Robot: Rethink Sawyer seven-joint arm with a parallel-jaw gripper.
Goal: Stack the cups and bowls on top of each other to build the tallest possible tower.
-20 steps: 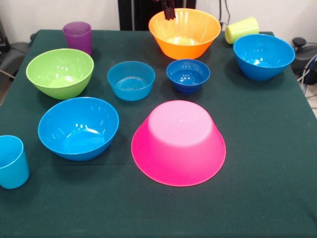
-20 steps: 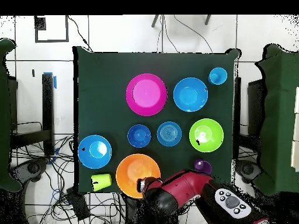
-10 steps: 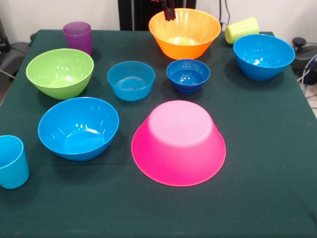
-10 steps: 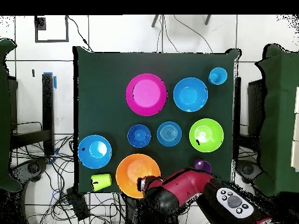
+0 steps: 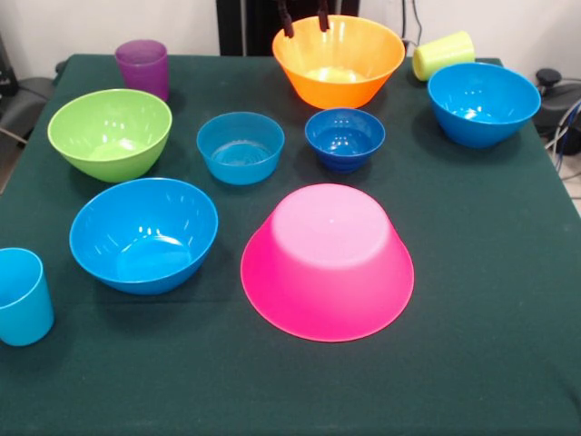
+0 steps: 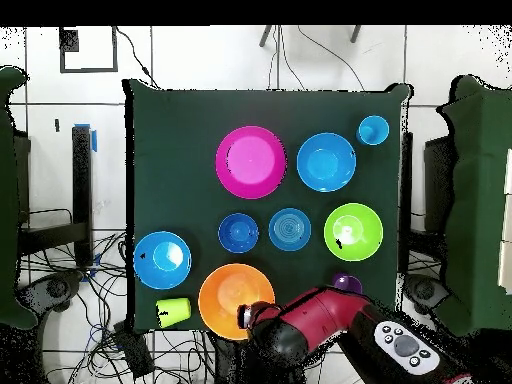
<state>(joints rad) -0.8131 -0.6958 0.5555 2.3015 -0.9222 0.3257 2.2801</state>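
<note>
A dark green cloth [image 5: 490, 345] covers the table [image 6: 160, 150]. Black cables [image 6: 100, 300] tangle on the white floor [image 6: 200, 55] beside one table edge.

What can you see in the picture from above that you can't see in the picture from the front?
Only from above: the red arm, most of the floor and cables around the table. Only from the front: the pink bowl is clearly upside down, and the hand has two spread fingers over the orange bowl. Both show seven bowls, three cups, nothing stacked.
</note>
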